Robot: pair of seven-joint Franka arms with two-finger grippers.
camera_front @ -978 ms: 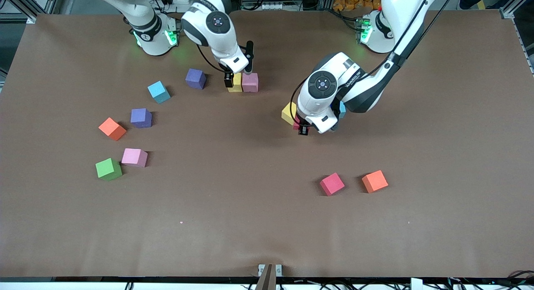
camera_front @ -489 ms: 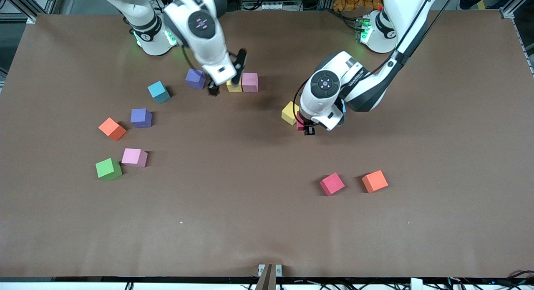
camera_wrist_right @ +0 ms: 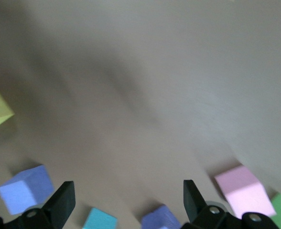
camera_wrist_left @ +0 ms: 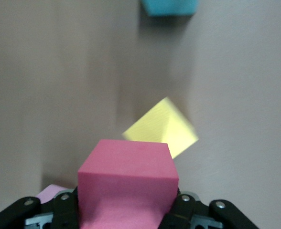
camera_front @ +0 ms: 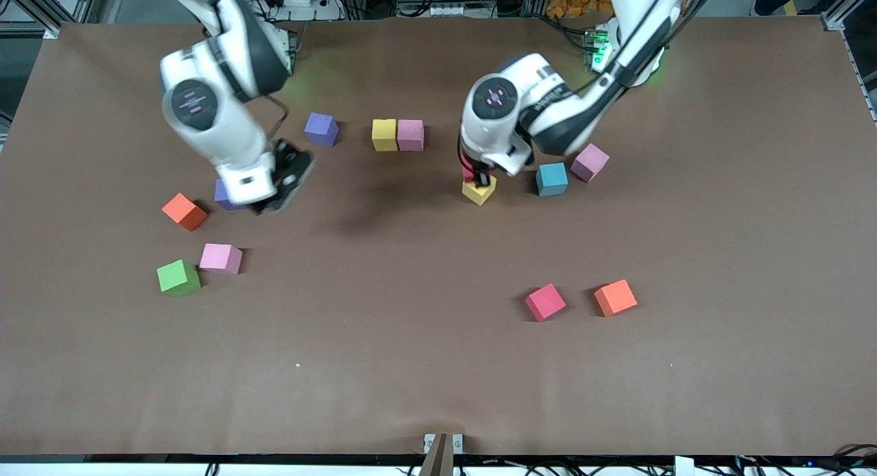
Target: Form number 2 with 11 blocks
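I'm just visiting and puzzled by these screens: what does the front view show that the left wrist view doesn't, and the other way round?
Only the front view shows both arms, the open right gripper, the yellow and pink pair and the scattered blocks on the table.

Only the left wrist view shows, close up, the red block clamped in the left gripper.

Both show the loose yellow block beneath it and the cyan block.

1. The left arm reaches from its base down toward the middle of the table, wrist bent downward.
2. The left gripper (camera_front: 477, 172) points down, clamped on a red block (camera_wrist_left: 128, 183), raised above the table.
3. The right arm bends out over its own end of the table.
4. The right gripper (camera_front: 284, 181) hangs tilted, fingers (camera_wrist_right: 64, 199) spread wide and empty.
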